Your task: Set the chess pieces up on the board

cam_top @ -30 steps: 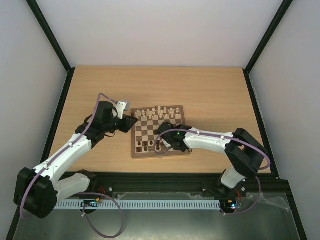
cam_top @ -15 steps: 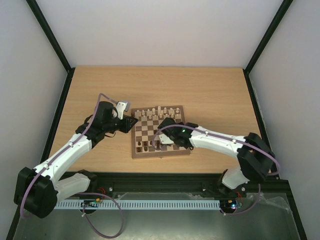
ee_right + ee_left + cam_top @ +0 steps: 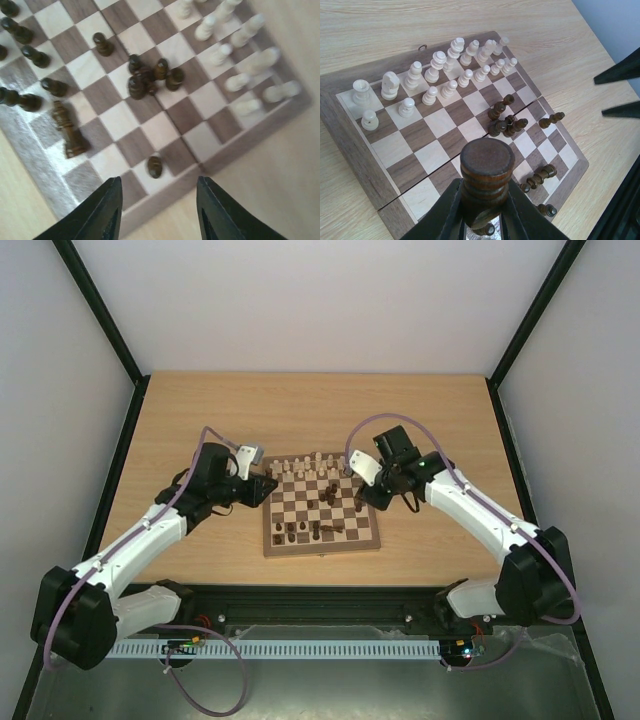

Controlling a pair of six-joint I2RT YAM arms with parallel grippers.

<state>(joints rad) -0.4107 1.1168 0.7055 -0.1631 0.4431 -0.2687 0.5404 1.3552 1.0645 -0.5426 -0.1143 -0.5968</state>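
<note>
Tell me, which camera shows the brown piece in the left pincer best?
The left wrist view. The brown piece looks big and close there, clamped in the left pincer. In the top view it is too small to make out at the pincer's tip, and the right wrist view misses it altogether.

Board [image 3: 350, 145]: smooth satin wood veneer. Chess pieces [image 3: 437, 62] on board: turned wood, dark ones glossier. Worktop [image 3: 395, 20] around board: matt wood-grain, probably laminate.
</note>
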